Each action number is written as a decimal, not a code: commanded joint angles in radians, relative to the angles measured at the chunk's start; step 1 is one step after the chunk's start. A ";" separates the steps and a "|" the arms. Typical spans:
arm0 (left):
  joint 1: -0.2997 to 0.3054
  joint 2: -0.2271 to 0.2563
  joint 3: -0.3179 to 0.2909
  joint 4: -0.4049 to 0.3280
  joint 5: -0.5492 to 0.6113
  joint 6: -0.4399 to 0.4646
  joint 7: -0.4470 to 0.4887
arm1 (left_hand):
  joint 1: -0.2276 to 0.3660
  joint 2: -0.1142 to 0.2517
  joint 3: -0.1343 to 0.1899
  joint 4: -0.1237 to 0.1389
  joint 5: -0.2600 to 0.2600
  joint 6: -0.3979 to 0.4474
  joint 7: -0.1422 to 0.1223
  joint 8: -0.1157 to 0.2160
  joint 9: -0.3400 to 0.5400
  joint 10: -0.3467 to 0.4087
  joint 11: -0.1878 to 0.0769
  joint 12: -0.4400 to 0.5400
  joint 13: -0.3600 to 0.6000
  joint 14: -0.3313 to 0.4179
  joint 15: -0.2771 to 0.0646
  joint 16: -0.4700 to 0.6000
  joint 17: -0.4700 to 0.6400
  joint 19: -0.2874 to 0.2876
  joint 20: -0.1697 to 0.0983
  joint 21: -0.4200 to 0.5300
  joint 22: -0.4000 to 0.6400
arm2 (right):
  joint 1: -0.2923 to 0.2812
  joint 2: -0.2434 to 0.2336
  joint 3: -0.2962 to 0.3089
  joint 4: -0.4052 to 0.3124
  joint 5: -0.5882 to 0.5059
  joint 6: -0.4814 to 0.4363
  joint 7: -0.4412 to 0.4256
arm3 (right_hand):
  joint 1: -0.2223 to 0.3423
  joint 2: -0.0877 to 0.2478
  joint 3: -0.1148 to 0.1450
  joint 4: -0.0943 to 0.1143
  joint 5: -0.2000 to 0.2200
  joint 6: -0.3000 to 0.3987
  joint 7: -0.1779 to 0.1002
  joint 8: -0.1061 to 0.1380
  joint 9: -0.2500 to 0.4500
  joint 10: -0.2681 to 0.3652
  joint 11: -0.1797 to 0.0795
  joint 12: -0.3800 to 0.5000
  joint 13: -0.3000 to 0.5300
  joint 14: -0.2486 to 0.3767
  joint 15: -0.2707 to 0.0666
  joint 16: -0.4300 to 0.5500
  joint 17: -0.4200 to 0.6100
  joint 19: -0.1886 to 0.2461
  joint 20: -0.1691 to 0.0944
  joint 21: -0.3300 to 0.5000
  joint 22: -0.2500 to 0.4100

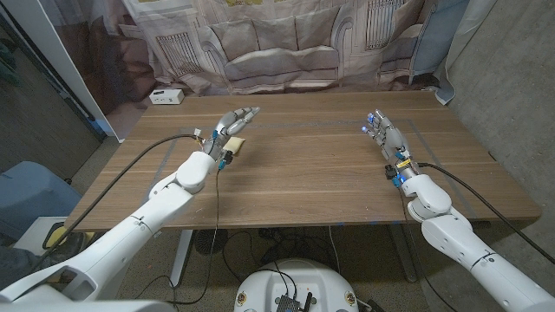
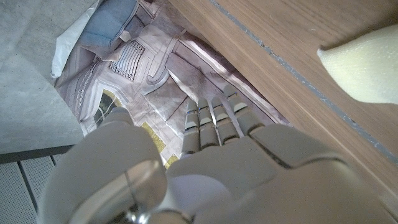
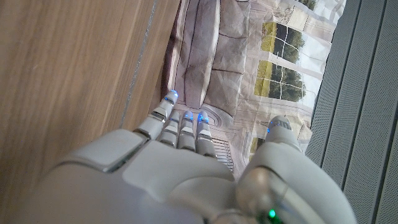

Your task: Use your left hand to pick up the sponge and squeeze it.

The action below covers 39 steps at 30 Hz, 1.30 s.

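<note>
A pale yellow sponge (image 1: 236,146) lies on the wooden table (image 1: 312,165), left of the middle. My left hand (image 1: 231,126) is well above it, fingers stretched out towards the far edge and holding nothing. In the left wrist view the sponge (image 2: 367,65) sits on the wood apart from my straight fingers (image 2: 214,121). My right hand (image 1: 382,133) stands over the table's right part with its fingers extended and nothing in it. The right wrist view shows the right hand (image 3: 186,162) next to bare wood.
A small white box (image 1: 166,96) sits at the table's far left corner. A printed cloth backdrop (image 1: 286,43) hangs behind the far edge. A black cable (image 1: 152,147) runs along my left arm.
</note>
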 commanded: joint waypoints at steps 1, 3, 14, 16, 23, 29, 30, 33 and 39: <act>0.032 -0.020 -0.026 0.033 -0.066 -0.088 -0.011 | -0.013 -0.001 -0.006 0.001 0.004 -0.022 0.000 -0.002 0.002 -0.016 0.000 -0.001 0.000 -0.016 0.002 0.003 0.001 -0.020 0.003 -0.010 0.003 | 0.059 -0.012 -0.033 0.013 -0.031 -0.044 0.013 | -0.002 -0.017 -0.007 -0.002 -0.003 -0.026 0.007 -0.009 0.001 -0.023 0.007 -0.006 0.001 -0.020 0.009 -0.006 0.001 -0.013 -0.007 -0.003 0.002; 0.045 -0.028 -0.034 0.023 -0.070 -0.091 0.008 | -0.019 -0.003 -0.010 0.000 0.004 -0.044 0.001 -0.005 0.001 -0.030 0.003 -0.001 -0.001 -0.030 0.004 0.003 0.001 -0.033 0.004 -0.017 0.003 | 0.076 -0.010 -0.039 0.029 -0.023 -0.046 0.033 | -0.003 -0.018 -0.008 -0.001 -0.003 -0.031 0.011 -0.011 0.001 -0.027 0.008 -0.008 0.001 -0.024 0.011 -0.007 0.001 -0.018 -0.006 -0.005 0.002; 0.089 -0.021 -0.071 -0.012 -0.104 -0.110 0.019 | -0.026 -0.005 -0.014 -0.011 0.005 -0.119 0.005 -0.007 -0.001 -0.087 0.006 -0.003 -0.005 -0.078 0.009 0.002 -0.001 -0.066 -0.003 -0.031 0.003 | 0.174 0.001 -0.080 0.132 -0.036 -0.051 0.097 | -0.021 -0.041 -0.024 0.003 -0.004 -0.023 0.001 -0.005 0.001 -0.038 -0.002 -0.010 0.000 -0.036 0.003 -0.010 0.001 -0.038 -0.002 -0.009 0.002; 0.092 -0.023 -0.075 -0.003 -0.123 -0.124 0.004 | -0.028 -0.006 -0.015 -0.012 0.004 -0.124 0.007 -0.005 -0.001 -0.098 0.009 -0.003 -0.006 -0.088 0.011 0.001 -0.001 -0.073 -0.003 -0.033 0.003 | 0.186 0.009 -0.086 0.153 -0.034 -0.045 0.107 | -0.023 -0.043 -0.026 0.003 -0.004 -0.024 0.002 -0.005 0.000 -0.040 -0.003 -0.011 0.000 -0.037 0.002 -0.010 0.001 -0.038 -0.004 -0.008 0.002; 0.079 -0.047 -0.075 0.062 -0.197 -0.176 -0.071 | -0.039 -0.011 -0.022 -0.014 0.003 -0.158 0.013 -0.004 -0.002 -0.128 0.010 -0.002 -0.007 -0.114 0.017 0.003 -0.001 -0.103 -0.001 -0.041 0.002 | 0.204 0.028 -0.092 0.196 -0.009 -0.041 0.126 | -0.033 -0.052 -0.033 0.006 -0.003 -0.037 0.011 -0.011 0.000 -0.048 -0.001 -0.013 -0.001 -0.044 0.008 -0.012 0.001 -0.045 -0.004 -0.009 0.002; 0.057 -0.070 -0.072 0.122 -0.230 -0.188 -0.097 | -0.051 -0.015 -0.028 -0.013 0.003 -0.185 0.010 -0.004 -0.002 -0.147 0.016 -0.001 -0.009 -0.137 0.023 0.003 -0.001 -0.129 0.002 -0.046 0.002 | 0.198 0.026 -0.091 0.197 -0.001 -0.045 0.125 | -0.039 -0.057 -0.037 0.008 -0.002 -0.046 0.014 -0.013 0.000 -0.057 0.002 -0.015 -0.001 -0.050 0.013 -0.014 0.001 -0.052 -0.001 -0.010 0.002; 0.053 -0.072 -0.070 0.130 -0.237 -0.184 -0.103 | -0.053 -0.015 -0.029 -0.013 0.003 -0.191 0.012 -0.005 -0.002 -0.155 0.017 -0.002 -0.009 -0.143 0.024 0.002 0.000 -0.134 0.005 -0.046 0.002 | 0.196 0.024 -0.091 0.194 -0.001 -0.047 0.122 | -0.040 -0.057 -0.038 0.008 -0.002 -0.047 0.015 -0.013 0.000 -0.057 0.002 -0.015 -0.001 -0.050 0.014 -0.014 0.001 -0.052 0.000 -0.010 0.002; 0.040 -0.079 -0.063 0.158 -0.262 -0.177 -0.130 | -0.065 -0.017 -0.036 -0.013 0.004 -0.231 0.021 -0.006 -0.003 -0.186 0.029 -0.002 -0.010 -0.166 0.040 0.004 -0.001 -0.160 0.021 -0.047 0.002 | 0.189 0.017 -0.090 0.183 -0.005 -0.055 0.111 | -0.041 -0.057 -0.038 0.009 -0.002 -0.048 0.015 -0.013 0.000 -0.059 0.002 -0.015 -0.001 -0.050 0.014 -0.013 0.001 -0.053 0.001 -0.009 0.002; 0.032 -0.096 -0.057 0.197 -0.287 -0.183 -0.150 | -0.074 -0.018 -0.040 -0.014 0.005 -0.261 0.030 -0.005 -0.004 -0.213 0.038 -0.002 -0.011 -0.193 0.055 0.003 -0.001 -0.185 0.015 -0.047 0.002 | 0.176 0.006 -0.086 0.162 -0.013 -0.066 0.089 | -0.043 -0.055 -0.039 0.010 0.000 -0.044 0.013 -0.010 0.000 -0.046 0.001 -0.008 -0.001 -0.041 0.011 -0.009 0.001 -0.042 -0.002 -0.004 0.002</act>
